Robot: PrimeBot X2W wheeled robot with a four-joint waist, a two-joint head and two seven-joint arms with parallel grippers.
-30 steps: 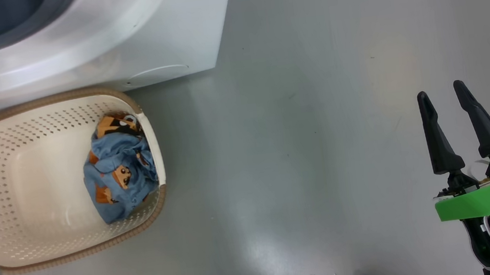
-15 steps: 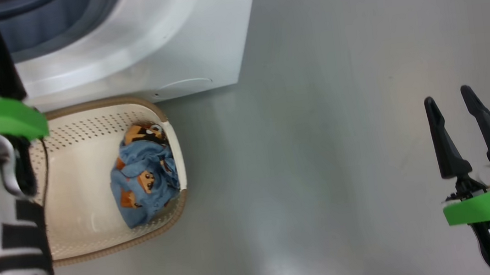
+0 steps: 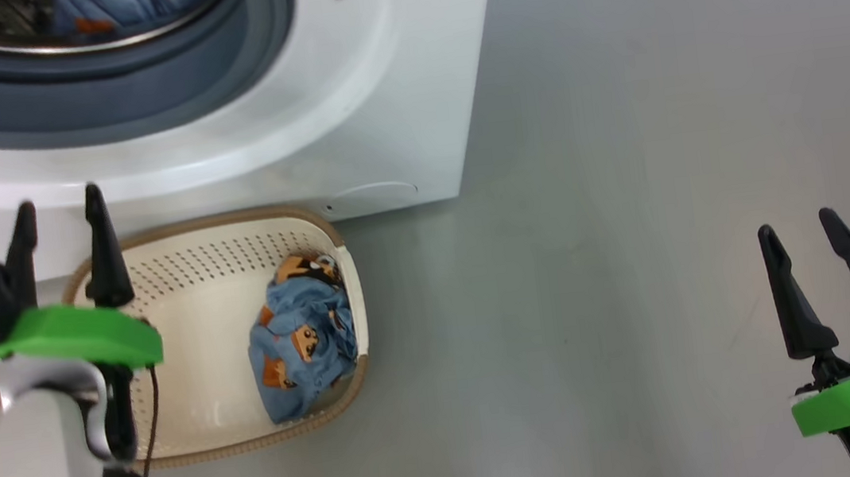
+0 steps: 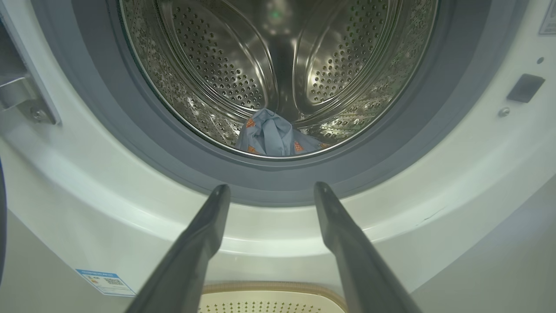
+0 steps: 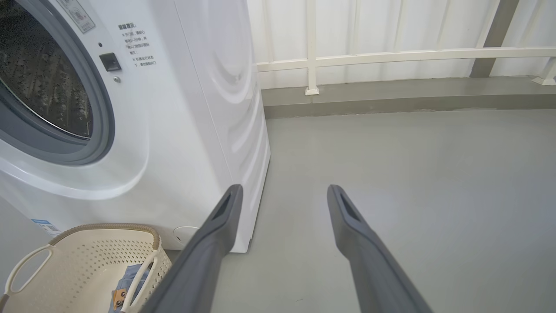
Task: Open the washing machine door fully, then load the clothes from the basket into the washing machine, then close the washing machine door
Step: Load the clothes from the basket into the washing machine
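- Clothes point(image 3: 301, 341): one bear-print garment in the basket point(image 3: 179, 254), just before the washing machine point(image 3: 379, 116); second garment point(image 4: 271, 139) inside its drum point(image 4: 217, 65).
- Left pincer point(image 3: 58, 197): jaws apart, empty, before the machine's front.
- Right pincer point(image 3: 796, 221): jaws apart, empty, well right of the machine.

Smooth grey floor point(image 3: 625, 168) spreading wide, a soft pale sheen of light pooling on it. Over in the right wrist view, a white ribbed wall point(image 5: 391, 26) at the back; a cream railing point(image 5: 391, 55) running across it; a raised grey kerb point(image 5: 391, 102) at its foot; a grey post point(image 5: 495, 39) slanting at the upper right.
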